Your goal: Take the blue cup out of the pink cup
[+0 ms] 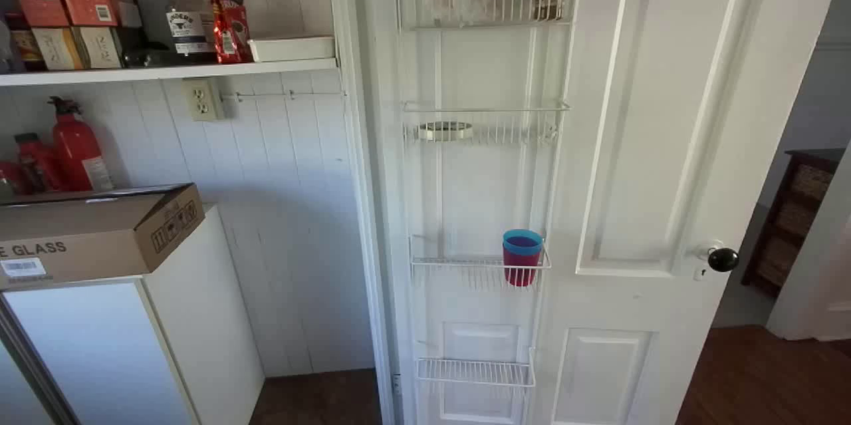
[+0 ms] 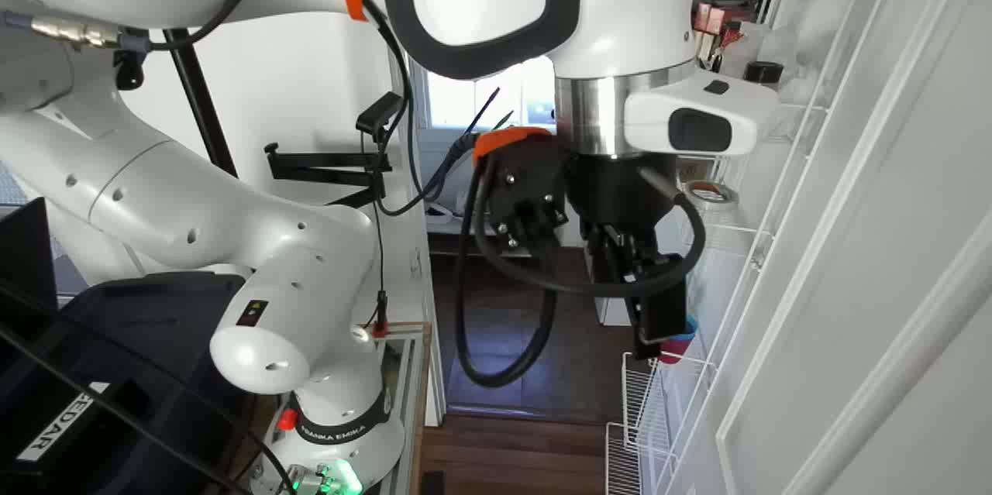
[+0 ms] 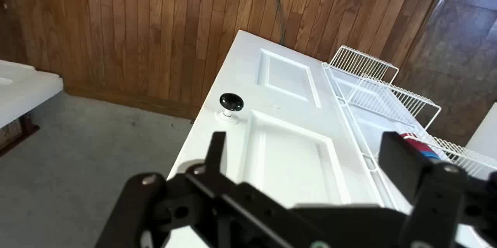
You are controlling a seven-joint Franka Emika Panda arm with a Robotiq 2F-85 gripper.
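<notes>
A: Begin nearest. What state are our jaws in?

B: In the wrist view they stand wide apart with nothing between them. We have no grip.

A: Next item outward: the blue cup (image 1: 522,243). Position?

B: In an exterior view we find it at 4 o'clock from centre, nested upright inside the pink cup (image 1: 521,259), both in a wire basket (image 1: 472,265). In the wrist view the jaw on the 3 o'clock side hides part of the pair; we cannot tell the exact gap.

A: How do we expect it to handle?

B: We rate it light: smooth, thin plastic, stiff enough to keep its shape, though the rim may flex if squeezed hard. Breakage is unlikely; slippage is the likelier fault.

A: Where do we take hold?

B: On the blue band exposed above the pink rim. We recommend one jaw inside the mouth, one outside, closed gently, then a straight pull toward 12 o'clock. Caution: if the outer jaw reaches below the pink rim, or the nest is tight, both cups may rise together.

A: And farthest?

B: The door (image 1: 631,112) behind the basket, its black knob (image 1: 723,259) at 3 o'clock from the cups. We avoid pushing toward it; it might swing.
</notes>
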